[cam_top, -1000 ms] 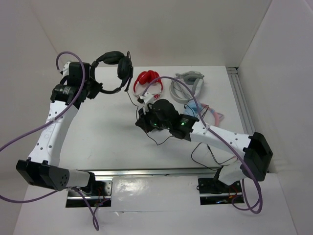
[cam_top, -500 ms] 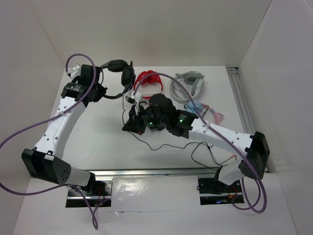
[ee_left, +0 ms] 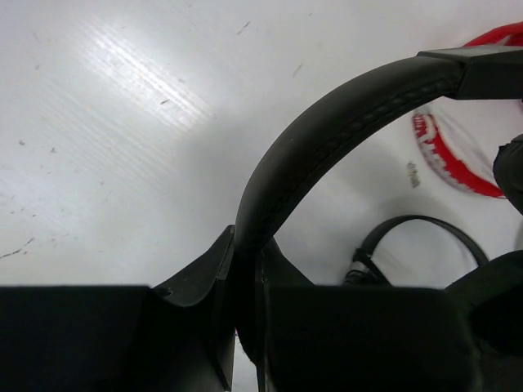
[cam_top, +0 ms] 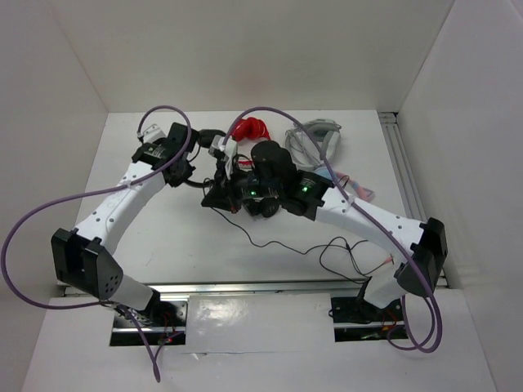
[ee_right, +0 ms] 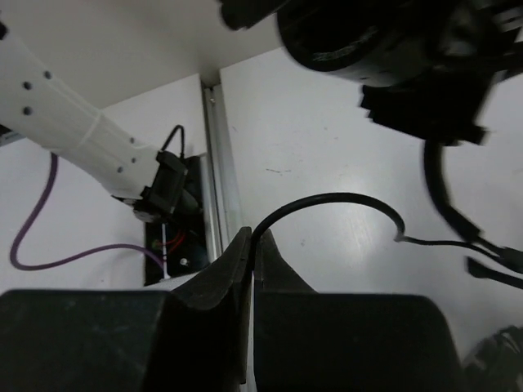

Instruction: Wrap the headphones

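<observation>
1. The left arm (cam_top: 122, 200) reaches from the near-left corner of the bench (cam_top: 163, 237) toward the middle of the far edge.
2. The left gripper (ee_left: 245, 255) is pinching the padded headband (ee_left: 327, 135) of the headphones (cam_top: 206, 135). Its two fingers are pressed against either side of the stitched band, which arcs up and to the right in the left wrist view.
3. The headphones sit near the far edge, a little left of its midpoint, wedged between the two wrists. From above, the arms mostly hide them, and I cannot tell whether the cups touch the bench.
4. The right gripper (ee_right: 252, 243) lies just right of the left one, toward the middle of the bench. It is nipped tight on the thin black cable (ee_right: 335, 196), which rises from between the fingertips and curves over in a hoop toward the right edge of the right wrist view.
5. From above, the slack cable (cam_top: 282, 245) trails from the grippers toward the near edge. It ends in loose loops close to the right arm's base.
6. A red pair (cam_top: 249, 128) lies at the far edge, just right of the headphones, and shows again in the left wrist view beyond the headband.
7. A grey headset (cam_top: 315, 137) lies further right along the far edge.
8. A metal rail (cam_top: 402, 163) runs along the right edge.
</observation>
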### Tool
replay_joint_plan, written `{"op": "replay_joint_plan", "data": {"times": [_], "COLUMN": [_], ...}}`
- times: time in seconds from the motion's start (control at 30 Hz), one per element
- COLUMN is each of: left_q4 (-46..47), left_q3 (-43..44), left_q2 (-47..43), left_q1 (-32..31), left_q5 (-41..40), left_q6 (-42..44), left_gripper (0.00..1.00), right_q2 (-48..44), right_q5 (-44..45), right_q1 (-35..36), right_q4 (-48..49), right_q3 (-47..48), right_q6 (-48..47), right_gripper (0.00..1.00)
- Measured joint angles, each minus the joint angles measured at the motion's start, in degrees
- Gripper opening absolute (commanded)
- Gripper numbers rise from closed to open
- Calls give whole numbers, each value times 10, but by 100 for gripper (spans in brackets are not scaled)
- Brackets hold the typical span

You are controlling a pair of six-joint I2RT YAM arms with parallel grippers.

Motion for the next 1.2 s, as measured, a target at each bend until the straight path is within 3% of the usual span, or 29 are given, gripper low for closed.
{"op": "replay_joint_plan", "data": {"times": [0.27, 0.57, 0.93, 1.2], "left_q4": [-14, 0, 19, 37], "left_q3": [-84, -122, -137, -132], "left_q2": [-80, -139, -174, -253], "left_q1": [-7, -52, -153, -182], "left_q5": [3, 107, 237, 288], "left_q6": [28, 191, 321, 366], "left_gripper": [0, 0, 0, 0], "right_q2": [-3, -24, -88, -86], "right_q5": [141, 303, 326, 268], "right_q1": [-14, -43, -72, -122], "right_q4": [-138, -183, -179, -155], "right_q3": [74, 70, 65, -8], "right_q6": [-93, -175, -231, -232], "right_gripper": [0, 0, 0, 3]}}
